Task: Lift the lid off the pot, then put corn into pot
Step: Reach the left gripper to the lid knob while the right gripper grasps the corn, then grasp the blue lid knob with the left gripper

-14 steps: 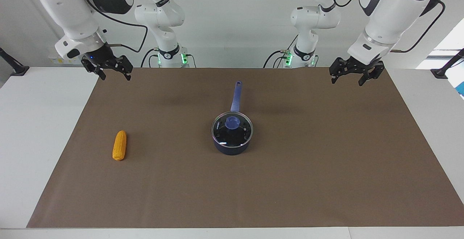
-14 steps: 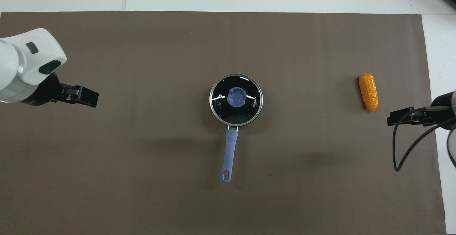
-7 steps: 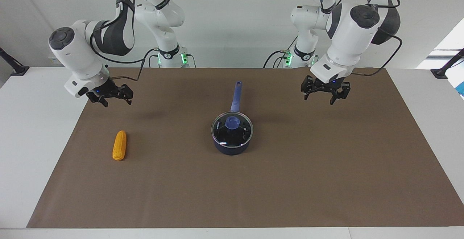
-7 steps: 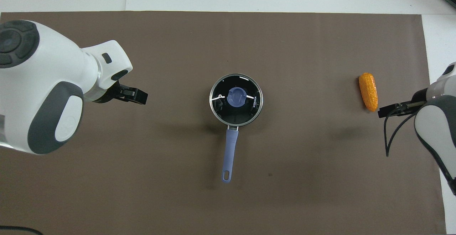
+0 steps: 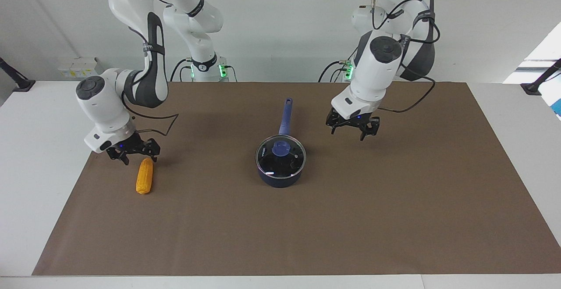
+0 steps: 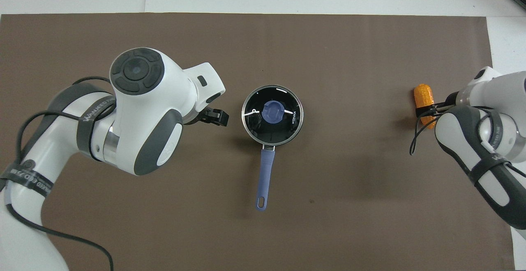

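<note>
You are on the approach: lid [image 5: 280,154] sits on the pot [image 5: 280,177], so bring the spread left gripper [image 5: 352,130] over its knob, while the spread right gripper [image 5: 134,154] hangs by the corn [image 5: 144,176].

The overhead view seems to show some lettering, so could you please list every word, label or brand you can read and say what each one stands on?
"KONKA": white letters on the glass lid of the pot, running sideways near the rim toward the right arm's end of the table.
"WANJEED" followed by more characters too blurred to read: on the black strap around the left arm; similar straps lower on that arm and on the right arm are illegible.
Nothing else carries readable text.
</note>
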{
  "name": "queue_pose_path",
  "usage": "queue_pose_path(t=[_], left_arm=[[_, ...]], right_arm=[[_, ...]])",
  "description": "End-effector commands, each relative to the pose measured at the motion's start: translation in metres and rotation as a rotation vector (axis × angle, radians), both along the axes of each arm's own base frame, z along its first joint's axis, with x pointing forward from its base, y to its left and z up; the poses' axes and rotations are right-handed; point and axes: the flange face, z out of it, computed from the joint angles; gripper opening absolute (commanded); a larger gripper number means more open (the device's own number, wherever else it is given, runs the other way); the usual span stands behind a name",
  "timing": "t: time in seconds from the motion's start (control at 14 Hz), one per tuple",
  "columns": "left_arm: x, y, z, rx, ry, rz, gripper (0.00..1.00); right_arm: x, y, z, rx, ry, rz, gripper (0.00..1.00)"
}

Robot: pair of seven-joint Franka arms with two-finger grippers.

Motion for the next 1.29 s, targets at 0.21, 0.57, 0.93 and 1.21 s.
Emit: queue_pose_path(t=[0.21,0.57,0.93,1.21], left_arm=[[-0.006,-0.075,-0.003,0.024,-0.063,-0.042,1.00],[-0.009,-0.132,-0.006,-0.033,-0.120,0.021,1.00],[-0.002,-0.170,-0.037,-0.035,-0.149,0.065,1.00],[-0.001,-0.170,-0.049,-0.001,-0.141,0.075,1.00]], right_arm=[[0.015,0.002,-0.008,-0.008,-0.054,0.021,1.00],[0.025,0.008,-0.016,-0.013,-0.089,0.034,1.00],[0.024,0.008,-0.021,-0.012,-0.079,0.043,0.15],[0.024,0.011,-0.021,-0.009,-0.072,0.053,0.00]])
